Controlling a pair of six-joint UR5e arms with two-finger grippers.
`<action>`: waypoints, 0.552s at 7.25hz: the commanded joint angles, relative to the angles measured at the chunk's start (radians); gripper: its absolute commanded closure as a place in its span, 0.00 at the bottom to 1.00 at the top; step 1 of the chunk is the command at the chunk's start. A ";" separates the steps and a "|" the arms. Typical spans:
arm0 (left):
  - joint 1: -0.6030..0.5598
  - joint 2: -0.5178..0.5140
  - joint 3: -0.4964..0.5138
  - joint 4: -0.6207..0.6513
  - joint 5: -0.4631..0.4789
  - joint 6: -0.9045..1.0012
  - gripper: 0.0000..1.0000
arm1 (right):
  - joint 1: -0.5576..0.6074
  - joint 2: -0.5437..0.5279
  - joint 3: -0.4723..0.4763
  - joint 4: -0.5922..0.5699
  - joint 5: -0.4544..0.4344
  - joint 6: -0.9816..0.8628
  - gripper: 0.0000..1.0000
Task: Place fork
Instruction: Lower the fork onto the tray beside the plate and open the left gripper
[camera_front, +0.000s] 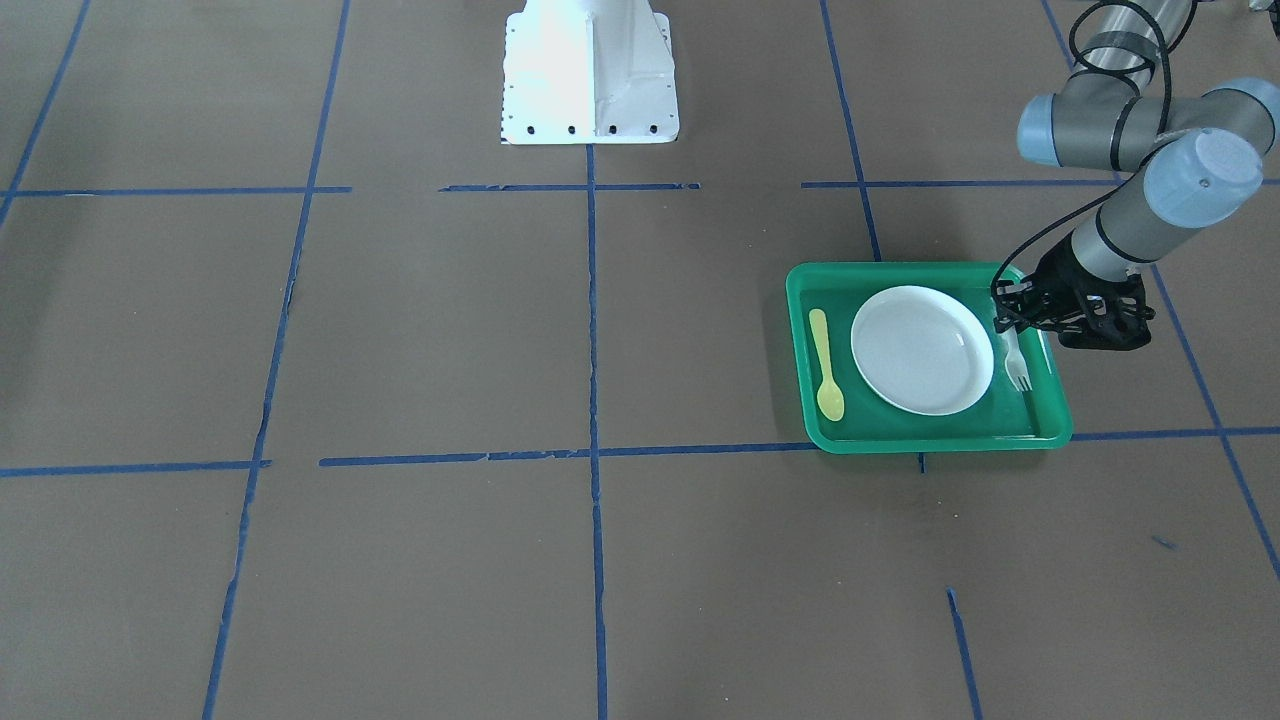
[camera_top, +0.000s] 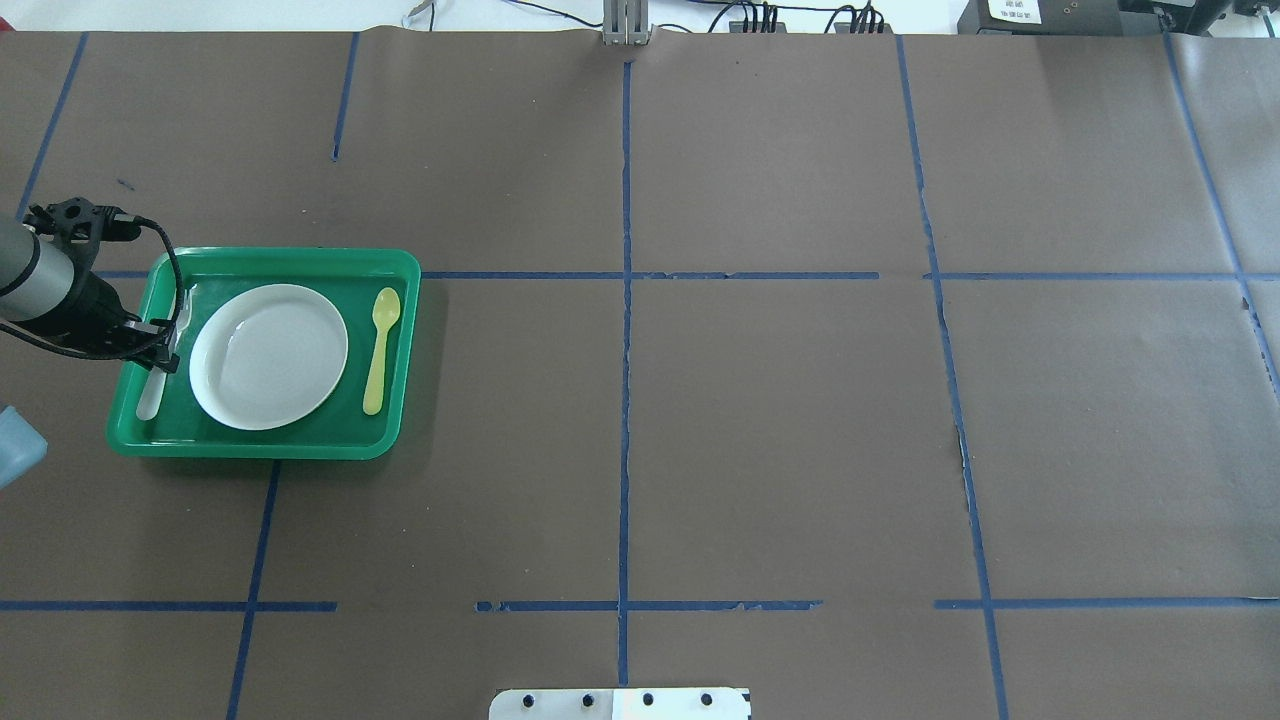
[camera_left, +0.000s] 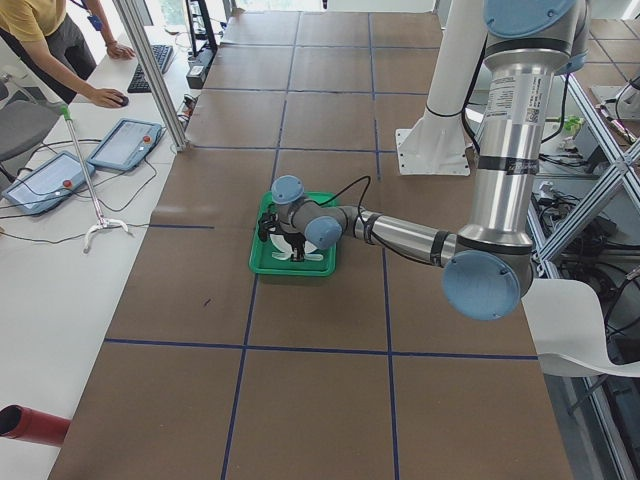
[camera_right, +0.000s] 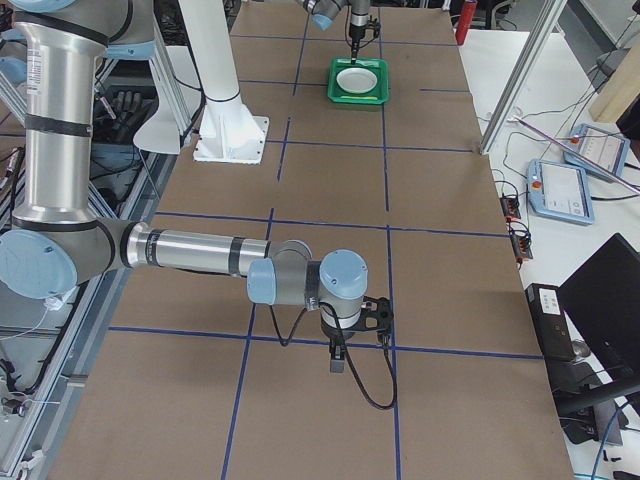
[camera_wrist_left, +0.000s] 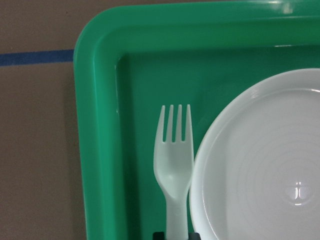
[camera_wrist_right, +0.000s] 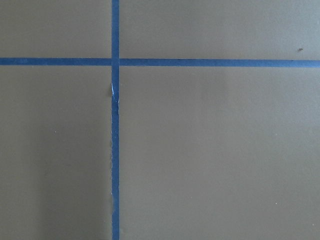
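The pale whitish fork (camera_wrist_left: 174, 165) is held low over the green tray (camera_wrist_left: 95, 125), along its left side and close beside the white plate (camera_wrist_left: 265, 165), tines pointing away from the wrist. My left gripper (camera_wrist_left: 176, 235) has its dark fingertips tight on either side of the fork's handle. The front view shows the same: the left gripper (camera_front: 1005, 322) over the handle end of the fork (camera_front: 1017, 365), at the tray (camera_front: 940, 440). My right gripper (camera_right: 337, 362) hovers over bare brown paper far from the tray; it is wide open.
A yellow spoon (camera_front: 825, 365) lies in the tray on the plate's (camera_front: 922, 350) other side. The white robot base (camera_front: 590, 80) stands at the table's middle edge. Blue tape lines cross the brown paper. Operators' tablets (camera_left: 125, 143) sit on a side desk.
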 joint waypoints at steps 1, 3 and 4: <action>-0.001 -0.003 0.016 0.000 -0.001 0.001 1.00 | 0.000 0.000 0.000 0.000 0.000 0.000 0.00; -0.001 -0.003 0.016 0.000 -0.001 0.001 0.69 | 0.000 0.000 0.000 0.000 0.000 0.000 0.00; -0.001 -0.003 0.016 0.000 0.000 0.001 0.37 | 0.000 0.000 0.000 0.002 0.000 0.000 0.00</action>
